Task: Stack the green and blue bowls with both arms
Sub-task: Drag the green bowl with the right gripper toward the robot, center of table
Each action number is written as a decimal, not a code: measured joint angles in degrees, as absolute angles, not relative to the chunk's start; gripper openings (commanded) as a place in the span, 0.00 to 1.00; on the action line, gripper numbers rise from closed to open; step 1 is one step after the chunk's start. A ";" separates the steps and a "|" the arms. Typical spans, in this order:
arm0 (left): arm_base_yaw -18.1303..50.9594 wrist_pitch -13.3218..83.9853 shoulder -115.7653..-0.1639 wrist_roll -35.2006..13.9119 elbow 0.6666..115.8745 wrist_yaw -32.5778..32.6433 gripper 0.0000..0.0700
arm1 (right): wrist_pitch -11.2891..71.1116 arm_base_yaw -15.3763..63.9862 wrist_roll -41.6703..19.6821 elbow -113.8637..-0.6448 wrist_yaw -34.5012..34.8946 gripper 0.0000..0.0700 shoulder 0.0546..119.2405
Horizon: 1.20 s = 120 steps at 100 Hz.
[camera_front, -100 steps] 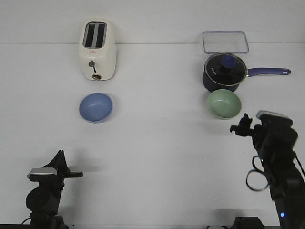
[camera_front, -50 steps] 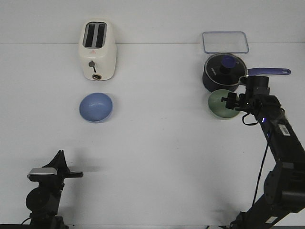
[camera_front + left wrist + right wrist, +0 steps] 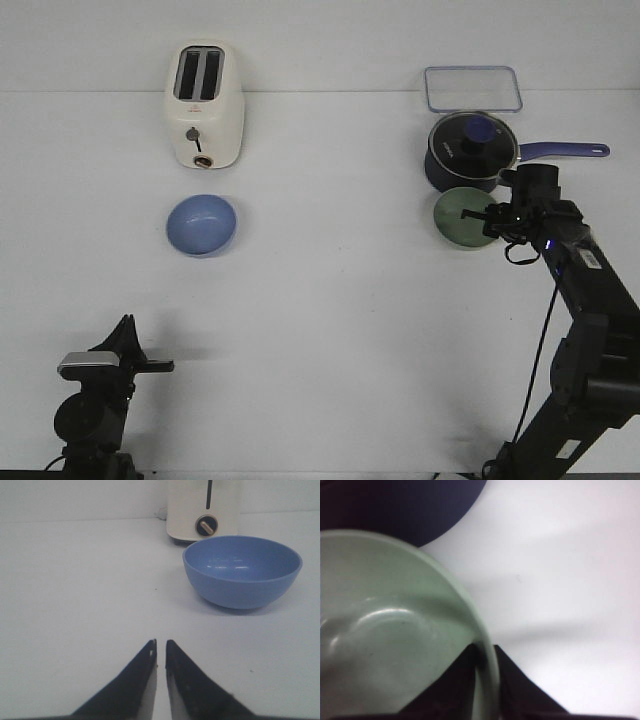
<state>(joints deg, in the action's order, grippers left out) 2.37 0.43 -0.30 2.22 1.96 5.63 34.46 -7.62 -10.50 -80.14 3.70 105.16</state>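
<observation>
The pale green bowl sits at the right of the table, just in front of the dark blue saucepan. My right gripper is at its right rim. In the right wrist view the green bowl is at the left of the frame, and my right gripper is shut on its rim, one finger inside and one outside. The blue bowl sits at the left, in front of the toaster. It also shows in the left wrist view. My left gripper is shut and empty, low at the near left, well short of the blue bowl.
A cream toaster stands at the back left. A dark blue saucepan with a lid and a long handle stands right behind the green bowl. A clear container lid lies at the back right.
My right arm has reached forward from the near right to the green bowl and its gripper has closed on the bowl's right rim. The left arm has not moved.
</observation>
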 measured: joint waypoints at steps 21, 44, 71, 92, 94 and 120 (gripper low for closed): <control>2.37 0.43 -0.30 2.22 1.96 5.63 0.02 | 38.74 -7.55 -10.48 -80.14 6.35 0.00 98.10; 2.37 0.43 -0.30 2.22 1.96 5.63 0.02 | 41.56 -2.83 -10.48 -75.55 10.15 0.00 80.58; 2.37 0.43 -0.30 2.22 1.96 5.63 0.02 | 39.99 15.53 -11.68 -59.72 11.88 0.00 66.87; 2.37 0.43 -0.30 2.22 1.96 5.63 0.02 | 33.89 28.08 -15.66 -52.66 10.28 0.00 68.93; 2.37 0.43 -0.30 2.22 1.96 5.63 0.02 | 33.32 28.82 -16.10 -52.42 10.26 0.00 69.38; 2.37 0.43 -0.30 2.22 1.96 5.63 0.02 | 31.97 34.11 -18.37 -52.27 8.95 0.00 77.01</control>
